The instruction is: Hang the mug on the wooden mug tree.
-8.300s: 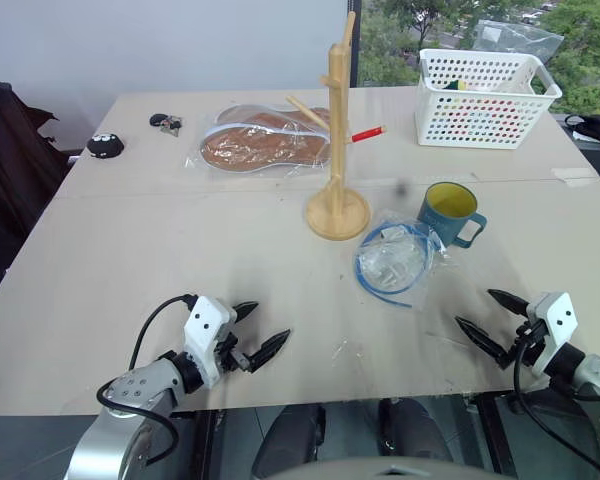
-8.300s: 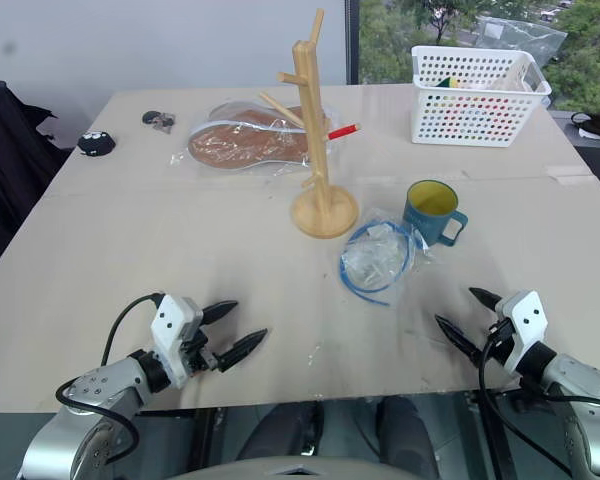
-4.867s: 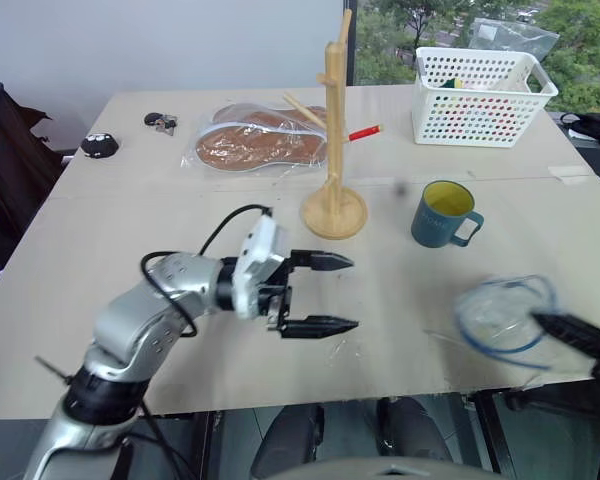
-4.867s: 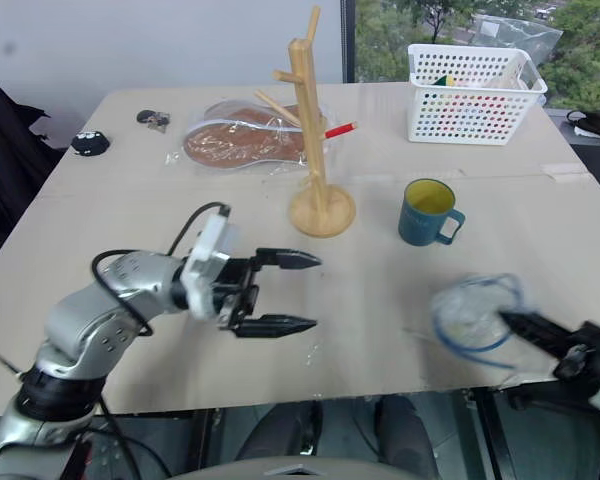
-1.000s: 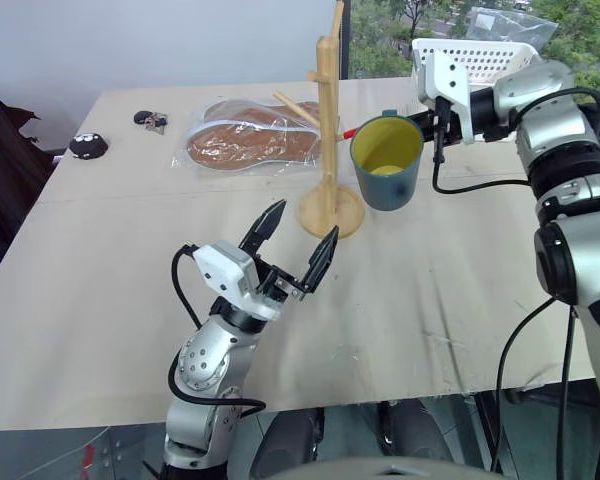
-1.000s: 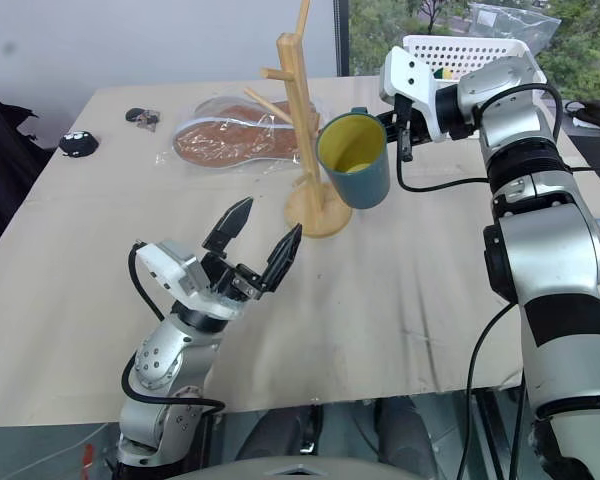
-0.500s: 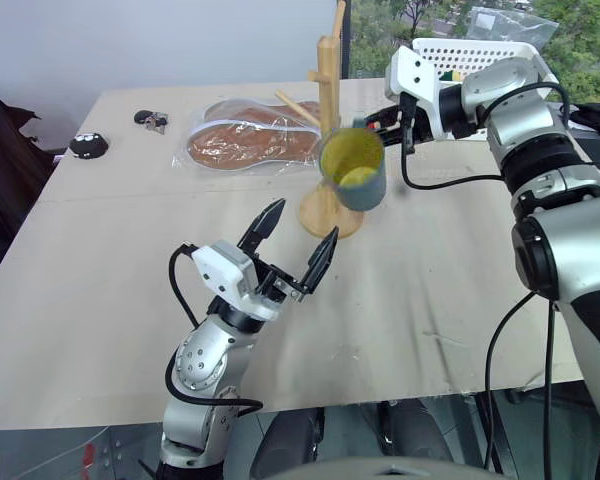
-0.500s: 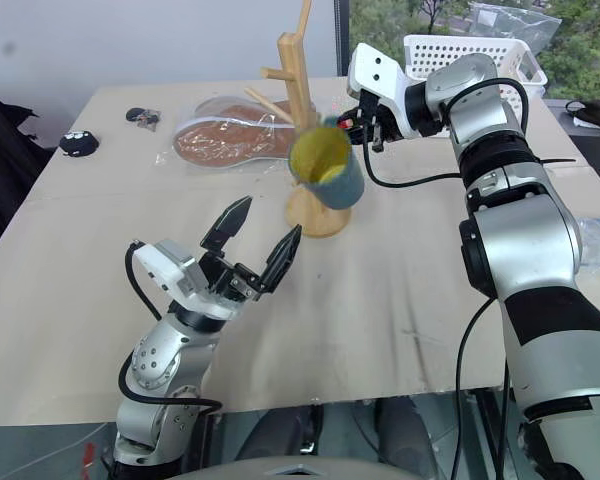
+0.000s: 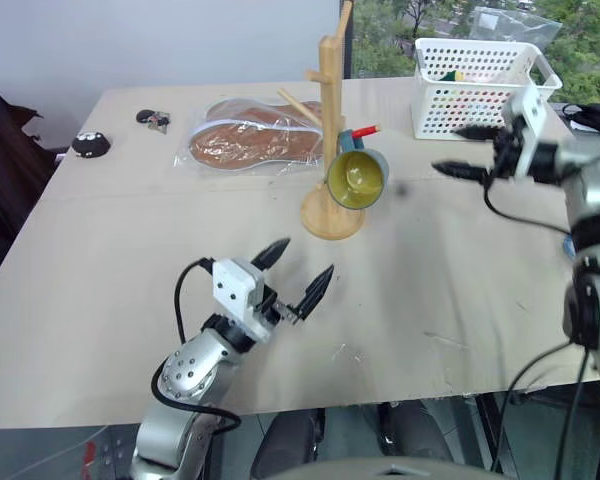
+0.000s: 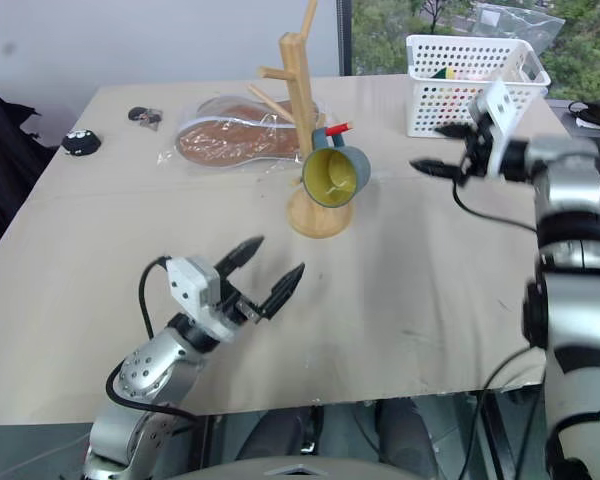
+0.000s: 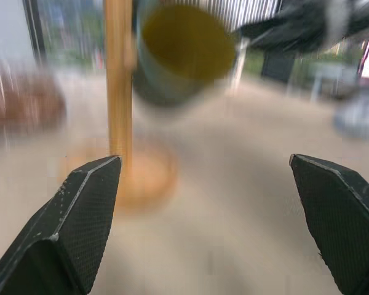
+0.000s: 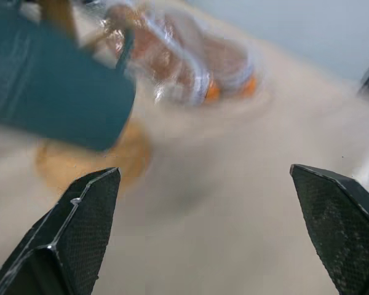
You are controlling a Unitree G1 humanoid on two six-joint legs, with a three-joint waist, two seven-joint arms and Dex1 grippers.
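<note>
- The mug point(image 9: 356, 178) hangs by its handle on a peg of the wooden mug tree point(image 9: 333, 150), clear of the tabletop point(image 9: 460, 270).
- Right end effector point(image 9: 467, 152) is spread, empty, well apart from it.
- Left end effector point(image 9: 298, 275) is spread, idle.
- Hanging looks done; only withdrawal seems left.

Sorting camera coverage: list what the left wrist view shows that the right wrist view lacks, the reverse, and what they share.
Left wrist only: the mug's yellow inside, the wooden mug tree's post, and the open left tool. Right wrist only: the mug's handle and the open right tool. Shared: the mug hanging off the table, its teal outside, the bagged brown item, plus the tree's round base.
</note>
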